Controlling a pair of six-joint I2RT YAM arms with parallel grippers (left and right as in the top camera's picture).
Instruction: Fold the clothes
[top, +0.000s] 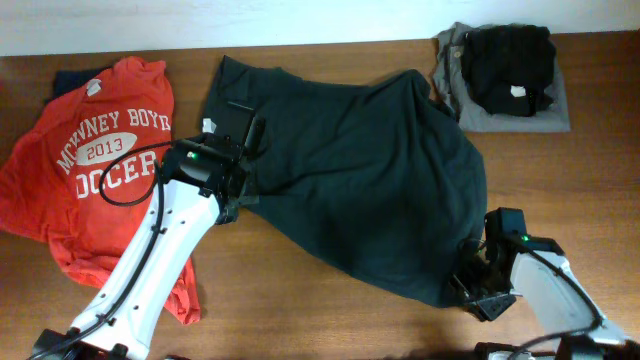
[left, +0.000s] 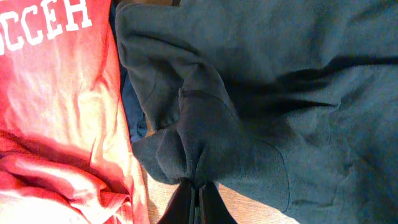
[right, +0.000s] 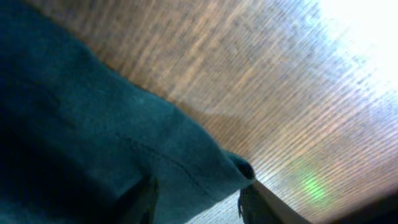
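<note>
**Dark T-shirt pinched at 1 edge**

The dark T-shirt (top: 350, 170) was spread, rumpled, across the middle of the wooden table (top: 330, 310), reaching from the upper centre to the lower right of the overhead frame. The left gripper (left: 196, 193) was seen closed tight on a bunched fold at the shirt's left edge. The right gripper (right: 199, 202) was set at the shirt's lower-right corner, the hem between its 2 still-open fingers. A red T-shirt (top: 90, 180) lay at the left, touching the dark one. At the upper right, a black garment (top: 512, 65) was stacked on a grey folded garment (top: 555, 112).
</note>
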